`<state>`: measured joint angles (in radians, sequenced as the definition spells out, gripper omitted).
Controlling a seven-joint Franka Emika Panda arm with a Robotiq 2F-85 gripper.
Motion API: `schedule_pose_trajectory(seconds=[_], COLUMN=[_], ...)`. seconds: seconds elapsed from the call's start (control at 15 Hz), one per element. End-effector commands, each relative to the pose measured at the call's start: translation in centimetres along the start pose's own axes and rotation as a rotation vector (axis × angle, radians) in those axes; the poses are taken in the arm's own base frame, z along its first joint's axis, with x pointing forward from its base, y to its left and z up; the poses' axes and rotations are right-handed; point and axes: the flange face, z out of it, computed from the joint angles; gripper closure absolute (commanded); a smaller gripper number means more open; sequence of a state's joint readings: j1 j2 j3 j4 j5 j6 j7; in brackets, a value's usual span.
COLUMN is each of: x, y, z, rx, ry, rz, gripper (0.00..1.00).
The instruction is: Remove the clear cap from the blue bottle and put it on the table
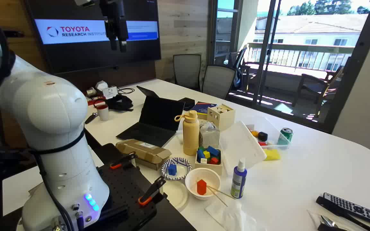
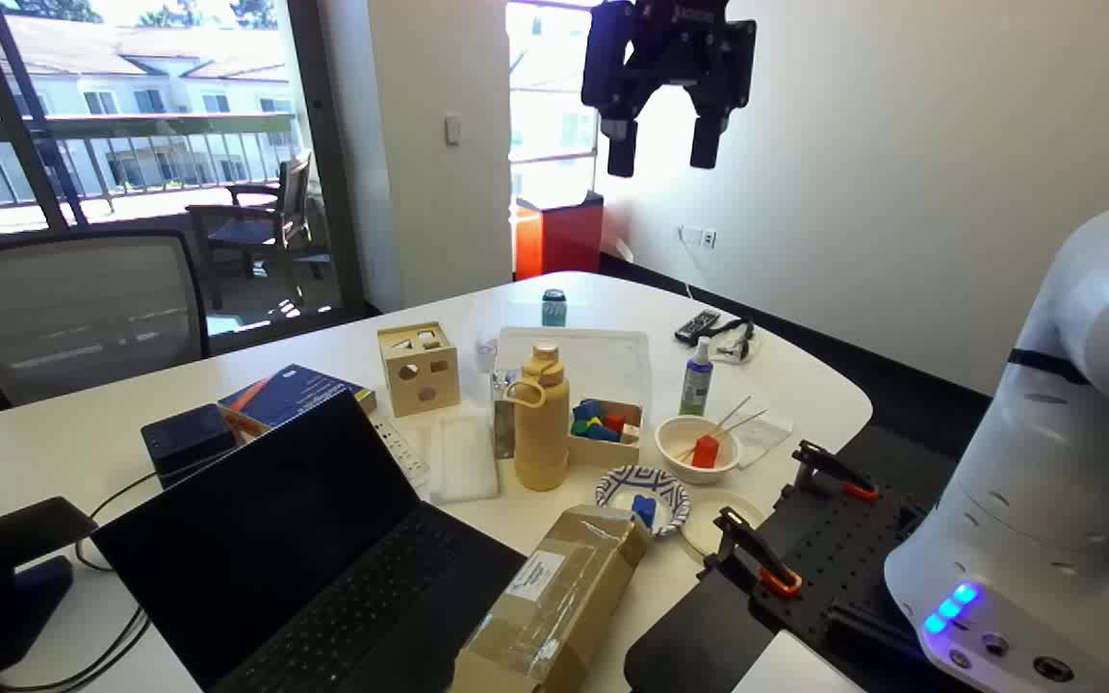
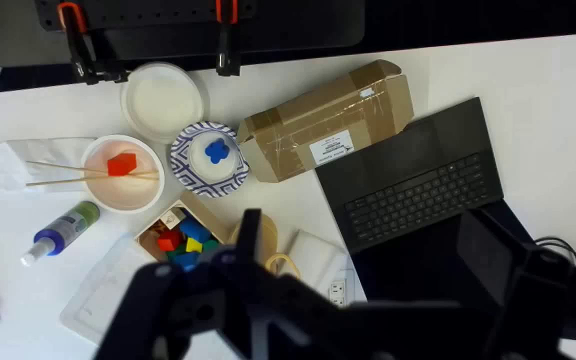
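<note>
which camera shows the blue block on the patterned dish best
The wrist view. It looks down on the blue block, so the lobed outline of its top stands clear against the pale middle of the patterned dish. Both exterior views show the block too, but smaller and at a slant, with that outline harder to read.

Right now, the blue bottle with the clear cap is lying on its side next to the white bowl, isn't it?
It isn't lying: both exterior views show the blue bottle standing upright on the table. The clear cap and white bowl beside it are right.
</note>
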<state>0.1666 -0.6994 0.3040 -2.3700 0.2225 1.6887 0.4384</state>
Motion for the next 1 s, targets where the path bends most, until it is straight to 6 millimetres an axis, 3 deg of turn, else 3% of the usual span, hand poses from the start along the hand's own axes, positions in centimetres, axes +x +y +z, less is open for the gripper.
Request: schedule_pose_trajectory(seconds=[0.0,0.2,0.47,0.67,0.93], x=[0.0,1.0,4.8,8.9,14.7], y=[0.0,0.3,1.9,4.6,10.5], z=[-0.1,1.4,5.8,9.8,14.1], rx=[-0.001,0.000,0.016,0.037,0.069], ry=[-0.001,-0.020,-0.006,0.008,0.007], rz=[0.000,0.002,0.044,0.069,0.115], gripper=[0.00,0.00,0.00,0.00,0.00])
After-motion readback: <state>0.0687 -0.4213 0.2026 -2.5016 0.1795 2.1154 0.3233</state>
